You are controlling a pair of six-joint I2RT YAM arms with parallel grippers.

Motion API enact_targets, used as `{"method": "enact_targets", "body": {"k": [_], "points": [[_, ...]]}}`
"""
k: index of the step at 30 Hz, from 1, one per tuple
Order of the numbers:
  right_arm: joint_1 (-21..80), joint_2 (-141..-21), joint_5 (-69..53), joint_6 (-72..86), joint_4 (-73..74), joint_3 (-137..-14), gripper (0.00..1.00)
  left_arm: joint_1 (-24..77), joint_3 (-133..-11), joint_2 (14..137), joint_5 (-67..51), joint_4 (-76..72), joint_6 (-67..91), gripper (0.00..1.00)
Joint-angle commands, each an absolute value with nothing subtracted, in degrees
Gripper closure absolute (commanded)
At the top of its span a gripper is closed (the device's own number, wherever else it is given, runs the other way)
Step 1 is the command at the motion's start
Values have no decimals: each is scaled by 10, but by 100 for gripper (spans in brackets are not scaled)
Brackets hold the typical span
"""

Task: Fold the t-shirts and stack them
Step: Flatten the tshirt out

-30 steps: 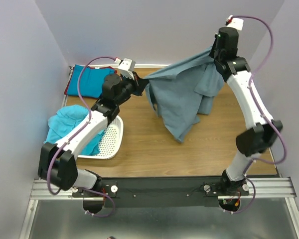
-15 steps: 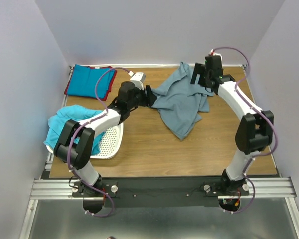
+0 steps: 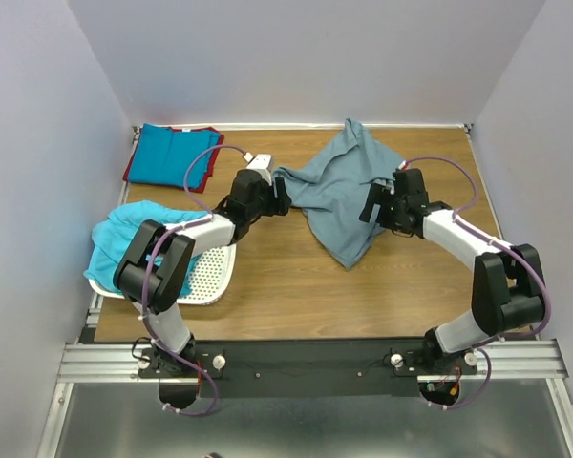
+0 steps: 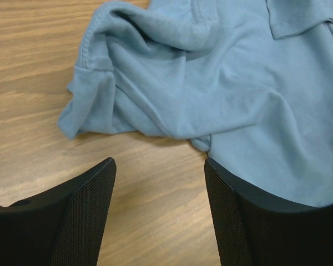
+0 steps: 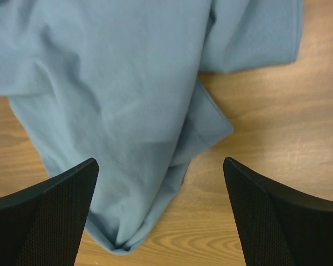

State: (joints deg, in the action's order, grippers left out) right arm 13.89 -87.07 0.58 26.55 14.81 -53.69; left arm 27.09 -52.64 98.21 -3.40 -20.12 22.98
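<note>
A large dusty grey-blue t-shirt lies crumpled on the wooden table, at the back middle. My left gripper hangs open just off its left edge; in the left wrist view the shirt fills the top and only bare wood lies between the fingers. My right gripper is open at the shirt's right side, above its lower corner. A bright blue t-shirt lies folded on a red one at the back left. A turquoise t-shirt is heaped in the basket.
The white perforated basket stands at the left, beside the left arm. Grey walls close in the table on three sides. Bare wood runs along the front of the table.
Both grippers have let go of the grey-blue shirt, which dropped from hanging in the air to the table. Both arms have come down and drawn back towards the near side.
</note>
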Motion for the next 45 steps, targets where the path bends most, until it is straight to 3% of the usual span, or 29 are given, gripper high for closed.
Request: {"method": "enact_targets", "body": {"k": [1,16,22,25,26,29,30,32,33,36,45], "points": [[142,-875,-20,287,117,-502,0,272,-560,1005,-4,-221,214,27],[142,-921,-45,292,67,-483,2,271,-613,1044,120,-171,192,26],[142,-939,-44,292,60,-491,7,271,-627,1068,102,-175,186,23],[142,-950,-51,288,58,-500,15,268,-641,1088,83,-178,186,23],[142,-953,-53,287,57,-502,19,265,-643,1092,71,-180,185,25],[142,-962,-61,284,56,-509,47,260,-651,1106,43,-184,183,45],[142,-963,-62,284,57,-511,54,259,-654,1106,33,-183,180,69],[142,-960,-62,281,57,-510,70,258,-650,1098,16,-183,179,95],[142,-951,-60,281,58,-510,86,258,-646,1093,12,-183,178,100],[142,-916,-55,277,59,-505,100,258,-631,1057,3,-181,178,100],[142,-739,28,251,169,-541,100,258,-544,822,-47,-164,203,100]]}}
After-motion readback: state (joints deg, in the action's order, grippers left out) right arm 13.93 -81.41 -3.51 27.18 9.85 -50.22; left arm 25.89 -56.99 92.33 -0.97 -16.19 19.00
